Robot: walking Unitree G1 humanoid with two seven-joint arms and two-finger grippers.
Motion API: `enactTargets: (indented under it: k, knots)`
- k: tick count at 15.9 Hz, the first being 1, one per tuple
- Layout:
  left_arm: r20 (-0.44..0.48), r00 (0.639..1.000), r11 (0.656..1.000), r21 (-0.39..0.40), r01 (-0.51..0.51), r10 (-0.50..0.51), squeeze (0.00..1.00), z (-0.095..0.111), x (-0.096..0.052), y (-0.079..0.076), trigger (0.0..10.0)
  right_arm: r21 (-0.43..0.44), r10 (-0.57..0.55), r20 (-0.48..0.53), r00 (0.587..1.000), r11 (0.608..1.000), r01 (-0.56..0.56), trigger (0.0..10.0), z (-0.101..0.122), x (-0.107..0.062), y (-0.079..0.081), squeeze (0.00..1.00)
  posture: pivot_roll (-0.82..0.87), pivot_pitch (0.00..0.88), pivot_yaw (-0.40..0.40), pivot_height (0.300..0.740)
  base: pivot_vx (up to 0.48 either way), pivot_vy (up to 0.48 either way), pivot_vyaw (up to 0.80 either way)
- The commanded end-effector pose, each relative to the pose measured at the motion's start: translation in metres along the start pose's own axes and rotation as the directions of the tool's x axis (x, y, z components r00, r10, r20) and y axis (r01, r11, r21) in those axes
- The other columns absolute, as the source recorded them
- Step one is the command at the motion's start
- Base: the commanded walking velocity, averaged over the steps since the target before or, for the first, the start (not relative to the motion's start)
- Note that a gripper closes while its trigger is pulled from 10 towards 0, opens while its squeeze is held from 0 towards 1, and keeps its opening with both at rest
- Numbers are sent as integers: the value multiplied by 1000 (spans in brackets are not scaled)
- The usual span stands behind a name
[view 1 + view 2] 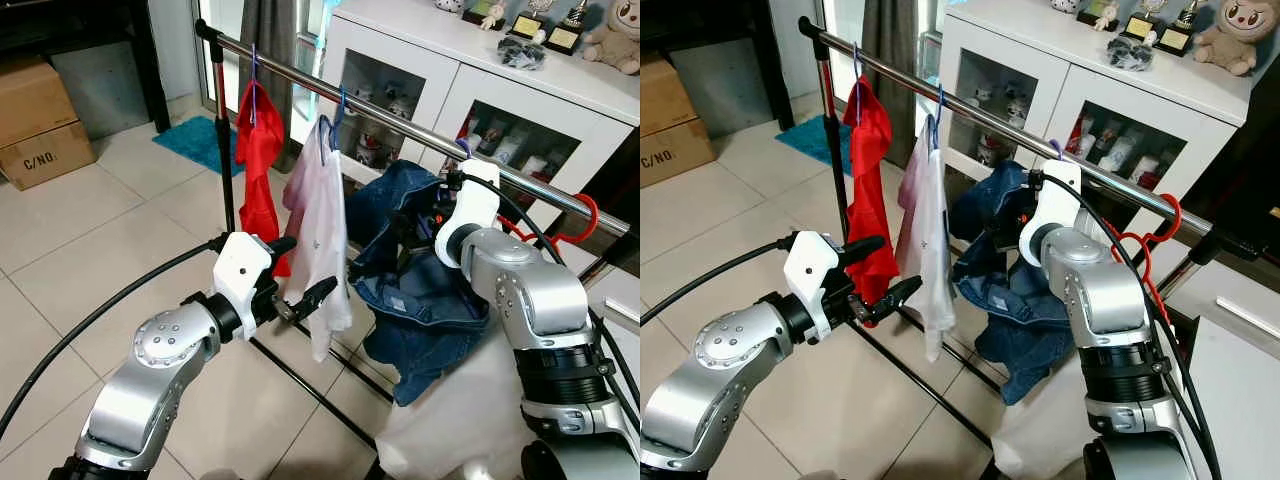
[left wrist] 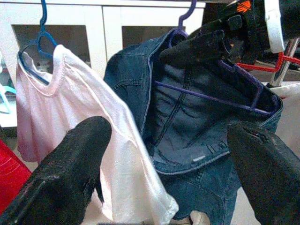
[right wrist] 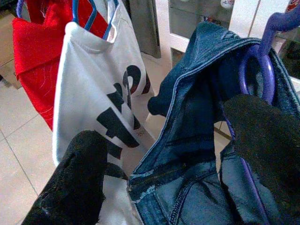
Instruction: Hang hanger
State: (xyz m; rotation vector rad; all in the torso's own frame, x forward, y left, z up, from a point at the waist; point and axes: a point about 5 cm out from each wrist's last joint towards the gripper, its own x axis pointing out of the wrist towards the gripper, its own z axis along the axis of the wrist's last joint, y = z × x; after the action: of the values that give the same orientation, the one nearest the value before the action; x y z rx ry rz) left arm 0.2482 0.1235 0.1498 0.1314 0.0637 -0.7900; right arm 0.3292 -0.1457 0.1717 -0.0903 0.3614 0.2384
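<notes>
A silver rail (image 1: 400,118) runs across the rack. On it hang a red shirt (image 1: 258,140) and a white T-shirt (image 1: 320,220), each on a blue hanger, then a denim jacket (image 1: 420,300) on a purple hanger (image 2: 211,96). The purple hook (image 1: 462,147) sits over the rail. My right gripper (image 3: 166,126) is open at the jacket's collar, one finger beside the hanger's neck. Lower down, my left gripper (image 1: 303,270) stands open in front of the T-shirt's hem, holding nothing. An empty red hanger (image 1: 585,225) hangs at the rail's right end.
A white cabinet with glass doors (image 1: 480,60) stands close behind the rack. The rack's black post (image 1: 222,150) and its floor bar (image 1: 310,390) lie before me. Cardboard boxes (image 1: 40,120) and a teal mat (image 1: 195,140) are at the far left. White cloth (image 1: 450,420) lies under the jacket.
</notes>
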Motion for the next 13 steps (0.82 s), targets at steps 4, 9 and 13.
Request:
enactTargets:
  k: [4,9,13]
  knots:
    - [18,999,999,21,28,-29,0,5,2,-6,10000,9,-59,41,997,998,58,10000,11,-5,-12,0,5,0,-141,740,0,0,0]
    - [62,996,997,16,69,-70,0,10,4,-12,10000,13,-67,41,997,998,67,10000,11,-2,-10,0,9,0,-140,740,0,0,0]
    - [119,984,991,-5,135,-133,0,17,6,-16,10000,25,-93,48,995,995,92,10000,14,-2,-11,0,11,0,-137,740,0,0,0]
